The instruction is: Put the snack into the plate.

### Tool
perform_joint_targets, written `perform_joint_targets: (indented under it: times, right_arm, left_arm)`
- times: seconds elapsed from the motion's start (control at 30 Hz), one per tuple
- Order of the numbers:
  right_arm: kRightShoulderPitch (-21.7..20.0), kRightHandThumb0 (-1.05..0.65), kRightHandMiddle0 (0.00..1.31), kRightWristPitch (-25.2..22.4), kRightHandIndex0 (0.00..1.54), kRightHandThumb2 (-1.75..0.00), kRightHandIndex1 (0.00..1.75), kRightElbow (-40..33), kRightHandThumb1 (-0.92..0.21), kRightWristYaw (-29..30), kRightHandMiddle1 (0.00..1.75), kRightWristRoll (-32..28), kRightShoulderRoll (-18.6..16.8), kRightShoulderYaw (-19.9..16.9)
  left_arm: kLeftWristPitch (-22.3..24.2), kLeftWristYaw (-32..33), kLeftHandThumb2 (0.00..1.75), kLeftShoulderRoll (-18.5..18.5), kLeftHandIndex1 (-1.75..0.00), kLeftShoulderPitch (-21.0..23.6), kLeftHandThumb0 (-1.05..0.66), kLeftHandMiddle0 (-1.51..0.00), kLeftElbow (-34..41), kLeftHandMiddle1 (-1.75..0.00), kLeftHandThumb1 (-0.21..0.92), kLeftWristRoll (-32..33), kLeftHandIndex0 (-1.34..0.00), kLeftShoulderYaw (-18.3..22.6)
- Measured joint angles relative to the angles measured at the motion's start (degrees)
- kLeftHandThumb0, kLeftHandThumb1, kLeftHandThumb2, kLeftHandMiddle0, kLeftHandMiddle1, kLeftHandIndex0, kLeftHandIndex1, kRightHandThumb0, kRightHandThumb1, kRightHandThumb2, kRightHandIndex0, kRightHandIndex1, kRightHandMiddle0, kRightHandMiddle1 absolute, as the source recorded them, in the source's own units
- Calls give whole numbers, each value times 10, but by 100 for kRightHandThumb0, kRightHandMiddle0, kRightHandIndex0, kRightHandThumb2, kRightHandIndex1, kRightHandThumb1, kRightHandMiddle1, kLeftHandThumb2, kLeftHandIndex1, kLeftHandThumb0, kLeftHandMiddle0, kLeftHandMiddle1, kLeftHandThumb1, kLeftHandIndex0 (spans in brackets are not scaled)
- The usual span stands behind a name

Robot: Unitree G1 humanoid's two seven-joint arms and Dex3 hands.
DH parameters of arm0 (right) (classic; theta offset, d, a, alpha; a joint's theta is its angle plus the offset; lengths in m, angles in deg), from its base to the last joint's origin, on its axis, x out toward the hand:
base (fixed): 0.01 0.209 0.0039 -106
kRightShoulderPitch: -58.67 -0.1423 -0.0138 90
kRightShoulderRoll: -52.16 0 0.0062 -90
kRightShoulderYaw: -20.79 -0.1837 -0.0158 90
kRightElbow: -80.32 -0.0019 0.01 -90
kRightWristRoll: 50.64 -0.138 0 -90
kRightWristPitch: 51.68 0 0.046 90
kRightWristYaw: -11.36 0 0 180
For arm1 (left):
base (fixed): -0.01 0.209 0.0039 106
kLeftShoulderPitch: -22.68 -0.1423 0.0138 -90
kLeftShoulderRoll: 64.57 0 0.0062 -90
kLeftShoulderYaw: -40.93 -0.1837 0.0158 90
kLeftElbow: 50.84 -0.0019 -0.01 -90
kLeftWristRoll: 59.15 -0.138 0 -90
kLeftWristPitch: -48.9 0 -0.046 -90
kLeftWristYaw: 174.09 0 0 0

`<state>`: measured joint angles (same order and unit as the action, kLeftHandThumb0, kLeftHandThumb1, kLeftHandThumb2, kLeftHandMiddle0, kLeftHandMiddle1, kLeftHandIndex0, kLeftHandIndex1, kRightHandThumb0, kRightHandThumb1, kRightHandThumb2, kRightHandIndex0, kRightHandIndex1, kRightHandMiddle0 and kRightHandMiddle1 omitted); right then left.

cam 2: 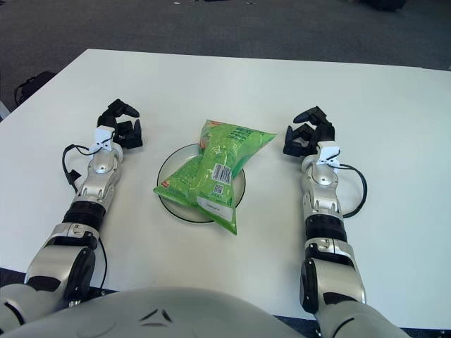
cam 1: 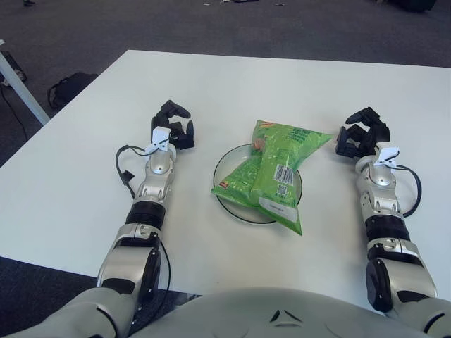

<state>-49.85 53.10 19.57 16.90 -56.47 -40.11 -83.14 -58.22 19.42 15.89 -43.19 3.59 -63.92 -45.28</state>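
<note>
— Where is the snack?

— A green snack bag (cam 1: 273, 171) lies across a plate (cam 1: 224, 163) at the centre of a white table (cam 1: 84, 162), a second green packet (cam 1: 236, 177) tucked under it at its 8 o'clock. The bag's lower end overhangs the plate's rim toward 5 o'clock.

— And the hands?

— The left hand (cam 1: 173, 125) sits at the plate's 10 o'clock, apart from it, fingers loosely curled, gripping nothing. The right hand (cam 1: 361, 134) shows at the plate's 2 o'clock, just beyond the bag's upper corner, fingers likewise relaxed and empty. Neither touches bag or plate.

— Anything else in view?

— A black cable (cam 1: 124, 166) loops beside the left forearm, and another (cam 1: 412, 184) beside the right.
</note>
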Motion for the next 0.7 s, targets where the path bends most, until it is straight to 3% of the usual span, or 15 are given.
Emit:
perform_joint_targets:
  times: [0.7]
  right_arm:
    - [13,-1,61,-53,93,-157,148,-30,-3,-1,175,8,-7,8]
  left_arm:
    - [-10,-5,135,0,-175,1,-49,-124,-5,-175,29,2,-63,5]
